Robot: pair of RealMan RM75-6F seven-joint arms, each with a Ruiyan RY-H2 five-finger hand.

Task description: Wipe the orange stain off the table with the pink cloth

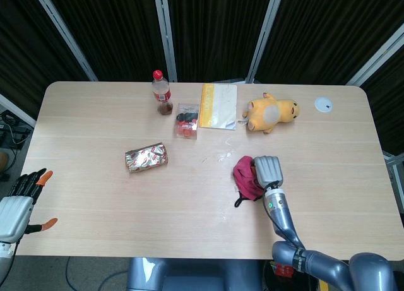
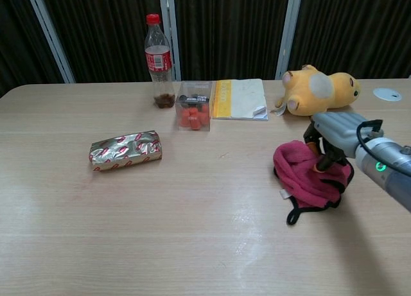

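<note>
The pink cloth [image 1: 245, 177] [image 2: 302, 176] with black edging lies bunched on the table right of centre. My right hand [image 1: 267, 171] [image 2: 335, 135] presses down on its right side, fingers curled into the fabric. The orange stain is not visible; the cloth covers the spot where it lay. My left hand [image 1: 17, 206] hangs off the table's front left corner with its fingers spread and nothing in it; the chest view does not show it.
A foil snack pack [image 1: 146, 158] [image 2: 125, 149] lies left of centre. At the back stand a cola bottle [image 1: 161, 93] [image 2: 158, 60], a clear box of red pieces [image 1: 186, 120] [image 2: 193, 106], a yellow booklet [image 1: 218, 106] [image 2: 239, 98], a yellow plush toy [image 1: 270, 113] [image 2: 316, 90] and a white disc [image 1: 323, 104] [image 2: 387, 94].
</note>
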